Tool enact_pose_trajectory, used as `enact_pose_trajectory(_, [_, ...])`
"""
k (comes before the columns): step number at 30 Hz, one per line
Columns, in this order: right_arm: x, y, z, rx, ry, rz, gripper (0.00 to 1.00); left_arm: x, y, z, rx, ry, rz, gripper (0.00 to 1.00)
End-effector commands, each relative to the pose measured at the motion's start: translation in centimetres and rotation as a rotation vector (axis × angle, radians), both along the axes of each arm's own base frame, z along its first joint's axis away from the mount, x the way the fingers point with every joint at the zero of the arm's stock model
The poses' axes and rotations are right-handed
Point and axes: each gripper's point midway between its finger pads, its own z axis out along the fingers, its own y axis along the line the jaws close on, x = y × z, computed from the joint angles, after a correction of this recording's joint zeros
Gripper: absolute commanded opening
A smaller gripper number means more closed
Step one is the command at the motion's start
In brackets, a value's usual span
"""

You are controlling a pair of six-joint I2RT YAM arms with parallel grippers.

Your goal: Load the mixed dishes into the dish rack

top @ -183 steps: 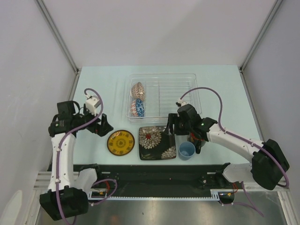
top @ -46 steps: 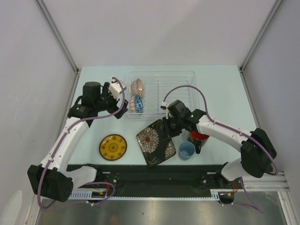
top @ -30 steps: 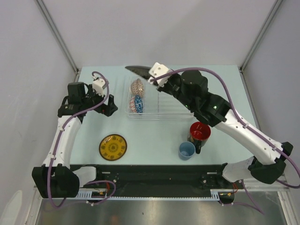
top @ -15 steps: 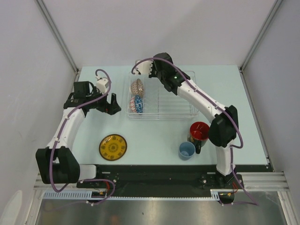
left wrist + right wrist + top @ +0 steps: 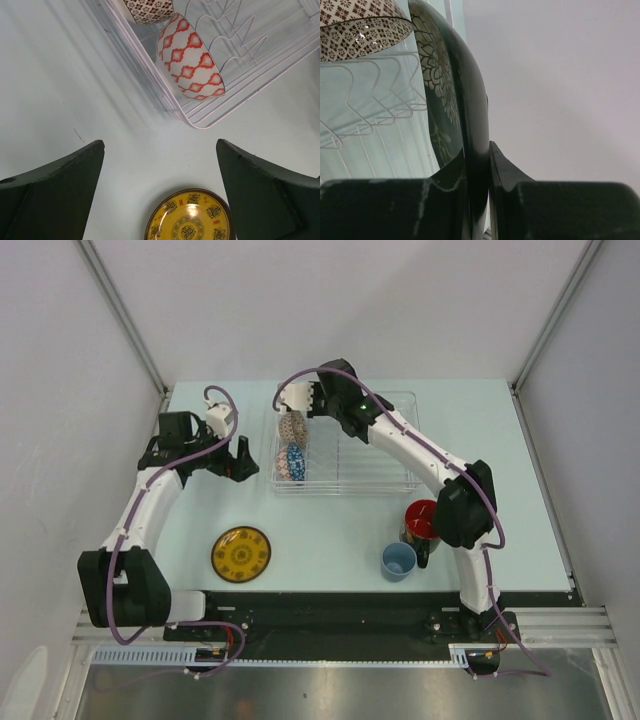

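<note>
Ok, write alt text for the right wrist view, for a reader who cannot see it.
The right gripper is shut on the rim of the black square floral plate, holding it on edge beside the white wire dividers of the dish rack. The beige patterned bowl shows at upper left; a plain pale wall fills the right.

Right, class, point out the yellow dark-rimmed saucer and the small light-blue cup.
Yellow dark-rimmed saucer [image 5: 241, 553]: top external view, its patterned centre.
Small light-blue cup [image 5: 398, 561]: top external view, its open inside.
</note>
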Motion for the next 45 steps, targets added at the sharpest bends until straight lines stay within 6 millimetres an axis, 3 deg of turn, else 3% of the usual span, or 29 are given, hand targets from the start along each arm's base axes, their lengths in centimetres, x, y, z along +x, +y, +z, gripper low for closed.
enact_pose_trajectory(1, [1.6, 1.1, 8.5, 0.169, -0.215, 0.003, 0.0, 0.4, -0.3, 0.5, -0.024, -0.027, -0.013, 1.0])
enact_pose_trajectory(7, [2.7, 1.3, 8.5, 0.188, -0.236, -0.005, 0.0, 0.3, -0.2, -0.1, -0.014, -0.022, -0.014, 1.0])
enact_pose_trajectory(18, [4.4, -0.3, 9.6, 0.196, -0.291, -0.04, 0.0, 0.5, -0.4, -0.9, -0.028, -0.006, -0.02, 1.0])
enact_pose_trajectory(22, [3.8, -0.7, 11.9, 0.21, -0.345, -0.048, 0.0, 0.4, -0.4, -1.5, -0.029, 0.003, -0.019, 1.0])
enact_pose_trajectory(27, [3.3, -1.0, 13.3, 0.22, -0.369, -0.043, 0.0, 0.3, -0.4, -2.0, -0.026, 0.008, -0.018, 1.0])
enact_pose_trajectory(31, [3.4, -0.9, 12.6, 0.218, -0.358, -0.04, 0.0, 0.2, -0.4, -1.9, -0.028, 0.008, -0.018, 1.0])
enact_pose_trajectory(39, [4.4, -0.1, 8.7, 0.218, -0.293, -0.038, 0.0, 0.2, -0.2, -2.1, -0.017, 0.005, -0.018, 0.99])
enact_pose_trajectory(45, [4.8, 0.5, 7.1, 0.229, -0.26, -0.029, 0.0, 0.3, -0.3, -2.1, -0.016, 0.003, -0.021, 1.0])
